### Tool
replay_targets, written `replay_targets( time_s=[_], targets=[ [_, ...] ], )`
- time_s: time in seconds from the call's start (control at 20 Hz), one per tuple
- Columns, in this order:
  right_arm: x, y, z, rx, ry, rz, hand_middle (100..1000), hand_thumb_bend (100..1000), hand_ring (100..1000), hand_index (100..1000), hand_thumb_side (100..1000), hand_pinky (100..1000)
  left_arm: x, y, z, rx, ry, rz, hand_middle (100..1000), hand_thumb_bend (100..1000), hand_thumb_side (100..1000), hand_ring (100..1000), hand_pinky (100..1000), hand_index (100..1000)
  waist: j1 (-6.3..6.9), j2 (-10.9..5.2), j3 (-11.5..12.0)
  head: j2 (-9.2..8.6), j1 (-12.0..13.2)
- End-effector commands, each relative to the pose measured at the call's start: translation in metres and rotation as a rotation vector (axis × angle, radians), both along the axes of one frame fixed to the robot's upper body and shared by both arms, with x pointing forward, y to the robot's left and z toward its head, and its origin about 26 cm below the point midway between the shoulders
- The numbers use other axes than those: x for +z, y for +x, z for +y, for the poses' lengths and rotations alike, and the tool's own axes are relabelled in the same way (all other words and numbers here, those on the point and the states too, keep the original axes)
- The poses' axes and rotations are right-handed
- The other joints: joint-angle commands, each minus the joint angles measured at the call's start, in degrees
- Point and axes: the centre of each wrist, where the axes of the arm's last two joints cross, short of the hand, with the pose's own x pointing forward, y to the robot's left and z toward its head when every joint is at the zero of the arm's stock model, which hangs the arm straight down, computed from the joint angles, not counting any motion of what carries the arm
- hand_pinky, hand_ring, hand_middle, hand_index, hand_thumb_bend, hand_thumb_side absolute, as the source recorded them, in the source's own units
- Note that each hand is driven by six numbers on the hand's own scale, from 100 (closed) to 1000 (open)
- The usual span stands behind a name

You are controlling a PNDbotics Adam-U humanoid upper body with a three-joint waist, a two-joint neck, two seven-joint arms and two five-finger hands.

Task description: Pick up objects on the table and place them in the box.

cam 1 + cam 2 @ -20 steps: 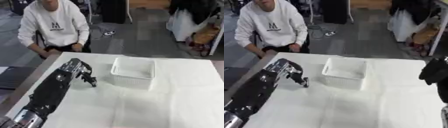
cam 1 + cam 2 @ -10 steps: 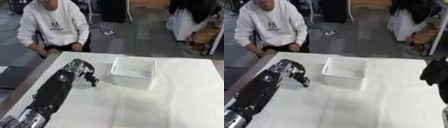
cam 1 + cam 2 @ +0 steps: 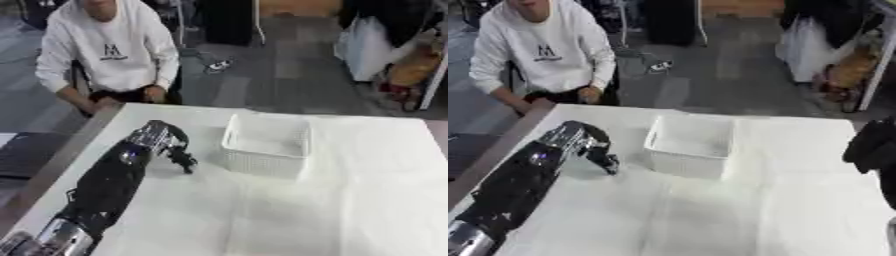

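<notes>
Your left hand (image 3: 179, 156) reaches across the white bench (image 3: 350, 200), fingers curled downward toward the surface, whether round anything I cannot tell, just left of the empty-looking white box (image 3: 267, 145), positioned for a short carry.

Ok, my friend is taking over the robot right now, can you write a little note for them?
Left hand: low over the white table, just left of the white box, fingers curled downward; whether they hold anything cannot be seen.
Right hand: raised at the right edge of the right eye view, away from the box; its fingers cannot be made out.
Box: looks empty from here.
No loose objects are visible on the table.
Done: nothing seen in the box.
Left: check under the left hand, then move whatever is there into the box.
</notes>
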Motion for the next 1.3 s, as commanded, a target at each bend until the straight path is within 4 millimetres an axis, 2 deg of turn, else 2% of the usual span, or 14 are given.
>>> replay_targets(
  time_s=[0.05, 1.3],
  targets=[
    [0.009, -0.001, 0.003, 0.042, -0.073, -0.154, 373, 100, 383, 486, 866, 100, 0.015, 0.004, 0.002, 0.004, 0.008, -0.040, 562, 797, 1000, 370, 164, 610, 0.02, -0.52, 0.04, -0.57, 0.59],
    [0.007, -0.002, 0.002, 0.043, -0.069, -0.146, 375, 100, 384, 487, 866, 100, 0.001, 0.003, 0.005, 0.013, 0.035, -0.019, 583, 789, 1000, 377, 172, 634, 0.15, -0.82, 0.06, -0.74, 0.58]
  ],
)
